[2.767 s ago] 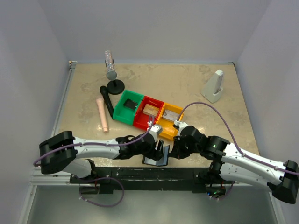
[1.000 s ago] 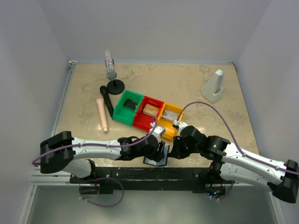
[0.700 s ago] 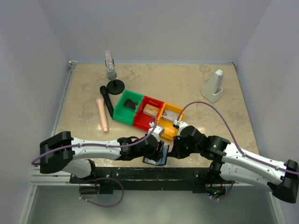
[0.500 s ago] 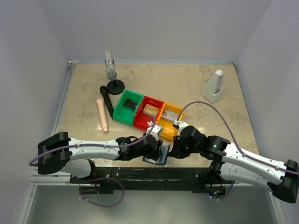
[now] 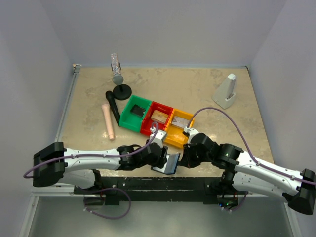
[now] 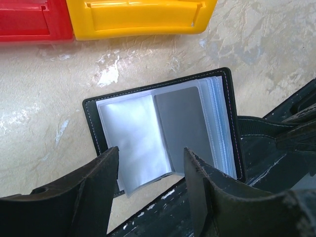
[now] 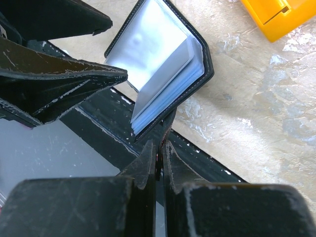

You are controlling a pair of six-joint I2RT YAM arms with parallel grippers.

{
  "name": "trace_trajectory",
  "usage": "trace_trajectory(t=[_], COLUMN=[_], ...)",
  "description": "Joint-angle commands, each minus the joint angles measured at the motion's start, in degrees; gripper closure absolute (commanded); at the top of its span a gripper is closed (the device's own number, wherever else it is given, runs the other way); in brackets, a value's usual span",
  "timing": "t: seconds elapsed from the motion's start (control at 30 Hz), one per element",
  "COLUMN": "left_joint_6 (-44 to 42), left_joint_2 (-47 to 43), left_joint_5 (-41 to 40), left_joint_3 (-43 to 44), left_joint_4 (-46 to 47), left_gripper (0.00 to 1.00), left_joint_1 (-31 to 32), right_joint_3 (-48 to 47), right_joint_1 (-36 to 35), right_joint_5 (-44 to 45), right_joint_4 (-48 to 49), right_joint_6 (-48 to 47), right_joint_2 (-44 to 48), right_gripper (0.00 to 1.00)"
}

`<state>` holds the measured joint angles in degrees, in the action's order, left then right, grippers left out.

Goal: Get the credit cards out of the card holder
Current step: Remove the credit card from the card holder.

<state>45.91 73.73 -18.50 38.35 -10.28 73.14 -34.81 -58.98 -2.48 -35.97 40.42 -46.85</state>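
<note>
The card holder [image 5: 169, 163] lies open near the table's front edge, a black bifold with clear sleeves [image 6: 136, 140]. A grey card [image 6: 180, 126] sits in its right-hand sleeve. My left gripper [image 6: 150, 158] hovers open just above the holder's near edge, with nothing between its fingers. In the top view the left gripper [image 5: 161, 157] is at the holder's left side. My right gripper [image 7: 160, 148] is shut on a black flap of the card holder [image 7: 163, 64] at its right side. From above, the right gripper [image 5: 184, 159] touches the holder's right edge.
Green [image 5: 135, 113], red [image 5: 157, 120] and yellow [image 5: 178, 127] bins stand in a row just behind the holder, each with a flat item inside. Farther back are a black stand with a silver cylinder [image 5: 117, 74], a beige rod [image 5: 108, 121] and a white wedge [image 5: 227, 92]. A black rail [image 5: 163, 182] runs along the front edge.
My left arm has drawn back to the left, and more of the holder's pale inner sleeve now shows. The right gripper has kept its hold without moving.
</note>
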Motion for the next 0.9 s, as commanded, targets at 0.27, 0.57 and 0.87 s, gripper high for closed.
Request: trace_trajectory(t=[0.27,0.57,0.87], left_joint_6=[-2.05,-2.05,-2.05], left_joint_2=[3.25,5.10,4.84], left_joint_5=[4.52,6.64,6.11], left_joint_3=[3.13,3.40,3.49], left_joint_4=[4.39,6.24,6.06], left_gripper=[0.33,0.32,0.29], left_joint_1=[0.42,0.68,0.77], right_joint_3=[-1.14,-1.14,-1.67], right_joint_1=[-0.26,-0.35,-0.35], right_joint_5=[0.99,1.25,1.25], right_joint_4=[0.72,0.28,0.28], right_joint_6=[-0.52,-0.61,-0.96], right_joint_2=[0.53,0.71,0.09], right_gripper=[1.00,1.00,1.00])
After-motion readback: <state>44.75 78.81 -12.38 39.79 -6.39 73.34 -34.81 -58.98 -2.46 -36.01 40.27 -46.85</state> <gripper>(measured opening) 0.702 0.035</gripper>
